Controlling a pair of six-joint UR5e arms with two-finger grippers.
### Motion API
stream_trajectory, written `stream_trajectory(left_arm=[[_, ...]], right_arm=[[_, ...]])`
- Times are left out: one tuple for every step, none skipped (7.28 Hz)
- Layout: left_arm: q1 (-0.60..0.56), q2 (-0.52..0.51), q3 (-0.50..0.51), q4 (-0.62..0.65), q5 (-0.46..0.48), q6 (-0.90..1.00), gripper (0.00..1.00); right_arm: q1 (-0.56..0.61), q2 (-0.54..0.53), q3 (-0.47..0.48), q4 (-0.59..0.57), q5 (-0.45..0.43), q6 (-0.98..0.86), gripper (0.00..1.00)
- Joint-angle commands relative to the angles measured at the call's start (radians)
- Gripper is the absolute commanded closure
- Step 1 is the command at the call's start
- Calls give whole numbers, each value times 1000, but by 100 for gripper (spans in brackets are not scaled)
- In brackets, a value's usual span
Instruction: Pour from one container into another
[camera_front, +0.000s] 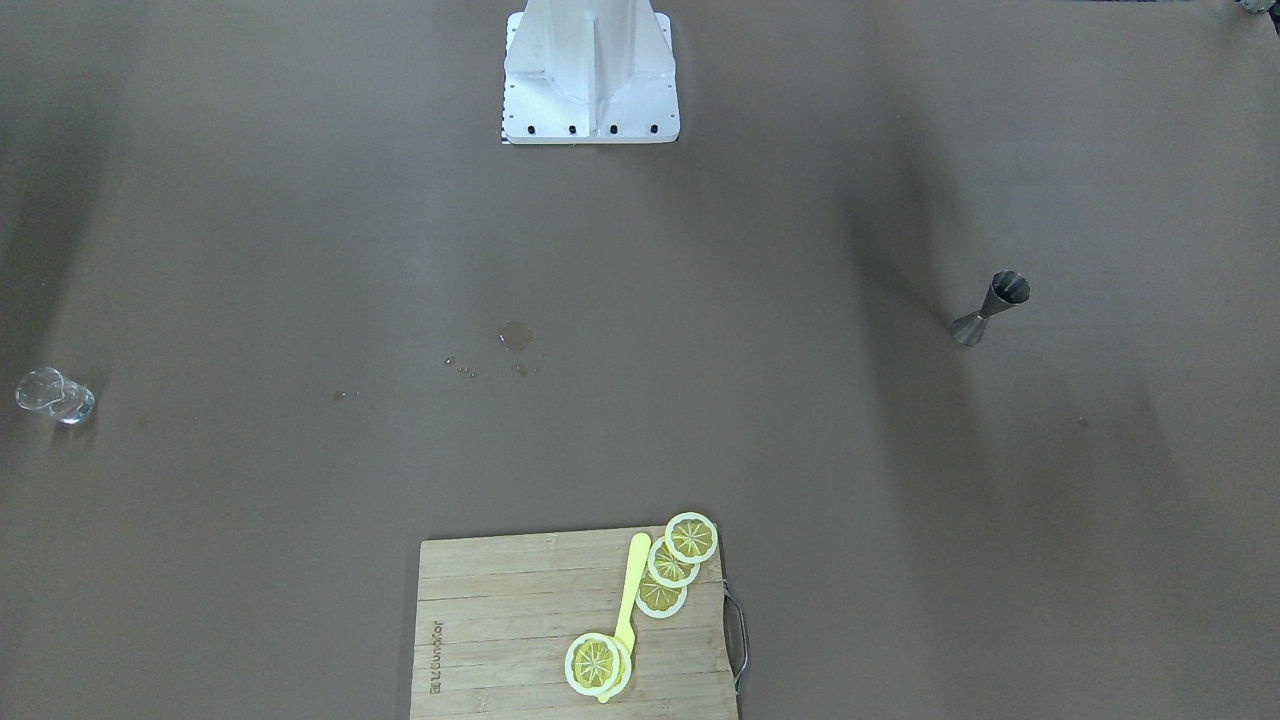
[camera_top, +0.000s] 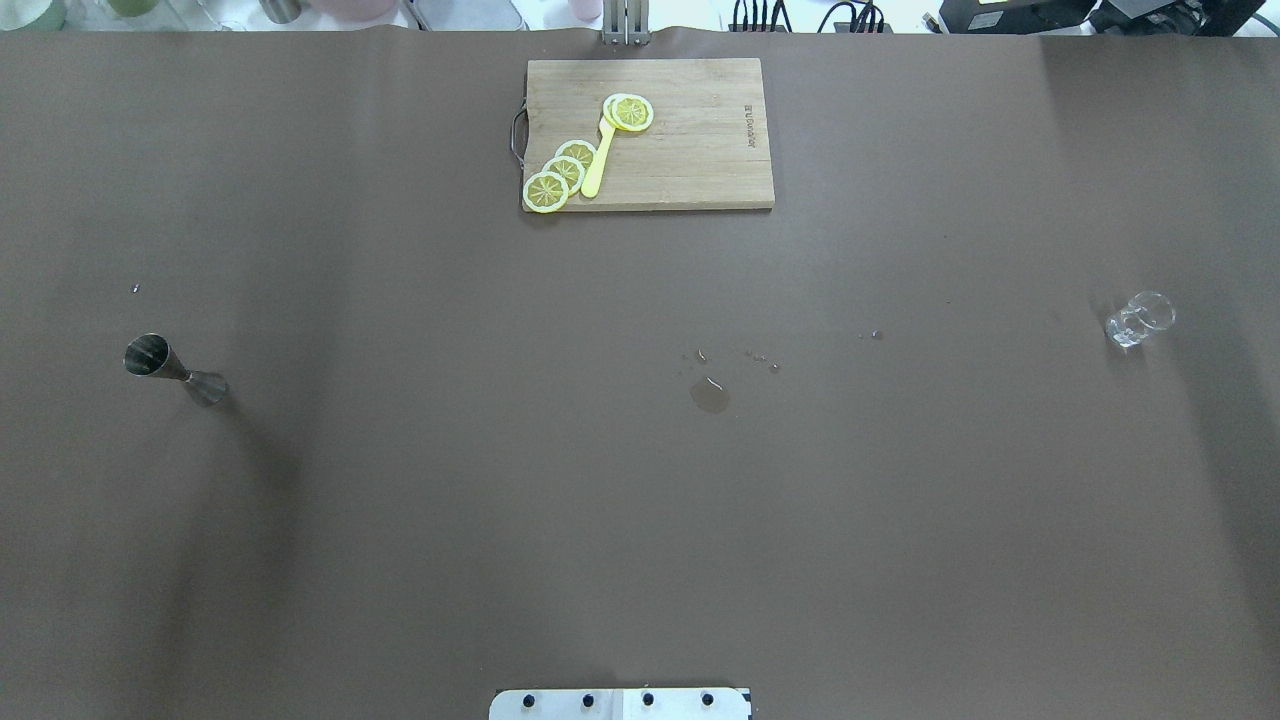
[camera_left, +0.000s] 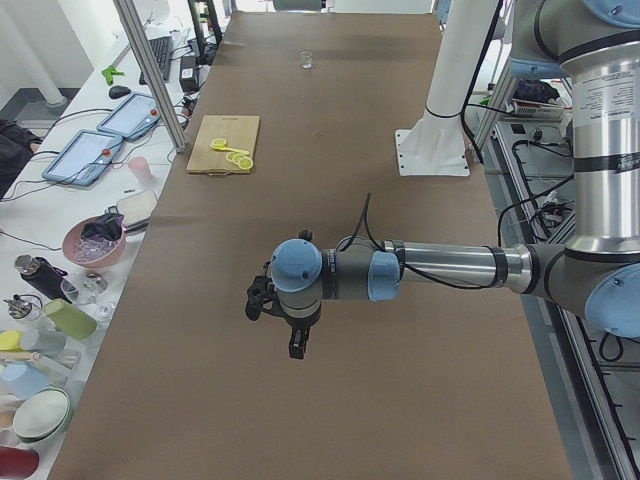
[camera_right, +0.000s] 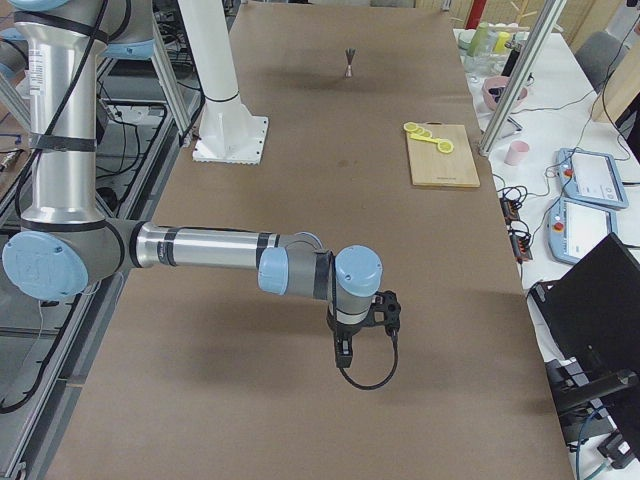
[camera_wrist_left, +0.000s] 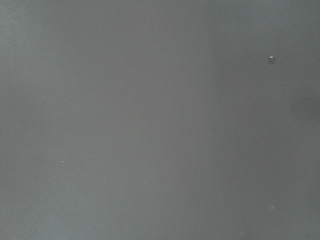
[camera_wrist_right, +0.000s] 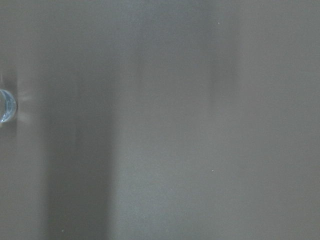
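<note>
From across the table: the metal jigger (camera_front: 992, 308) stands upright on the brown table (camera_front: 250, 220), out on the robot's left side, alone. Far over on the other side, the clear glass cup (camera_front: 55, 396) stands upright too, well apart from it. Between them lies a small puddle (camera_front: 515, 335) with a few droplets (camera_front: 462, 367) beside it. The white robot base (camera_front: 590, 75) is at the far edge, and at the near edge a wooden cutting board (camera_front: 500, 630) carries lemon slices (camera_front: 670, 565) and a yellow utensil (camera_front: 630, 600).

Overhead now, and it's the same layout: jigger at the left, glass cup at the right, puddle in the middle, board at the far edge. No arm over the table here.

From the left end, the left arm (camera_left: 450, 268) reaches out level over bare table, the left gripper (camera_left: 297, 348) pointing down. I cannot tell from here whether its pincer is released or clenched. The glass cup is tiny at the far end.

From the right end it's a mirror picture: the right arm (camera_right: 200, 247) is stretched out, the right gripper (camera_right: 343, 358) hanging downward above the table, and again I cannot tell its state. The jigger is far off.

The left wrist camera shows only bare brown table.

The right wrist camera has the glass cup just showing at the left edge, the rest table.
</note>
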Motion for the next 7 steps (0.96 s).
stream_trajectory(left_arm=[[0,4,7,5,5,1,2],[2,-7,19,5,26,-2,2],[2,-7,19,5,29,-3,2],[2,-7,19,5,29,-3,2],[2,-7,19,5,29,-3,2],[2,-7,19,5,29,-3,2],[2,-2,19,5,28,-3,2]], right_arm=[[0,0,-2,0,-1,0,0],[0,0,-2,0,-1,0,0],[0,-2,-3,-2,-2,0,0],[0,-4,-3,-2,-2,0,0],[0,-7,-3,-2,-2,0,0],[0,-7,-3,0,-1,1,0],[0,-5,-2,-2,-1,2,0]])
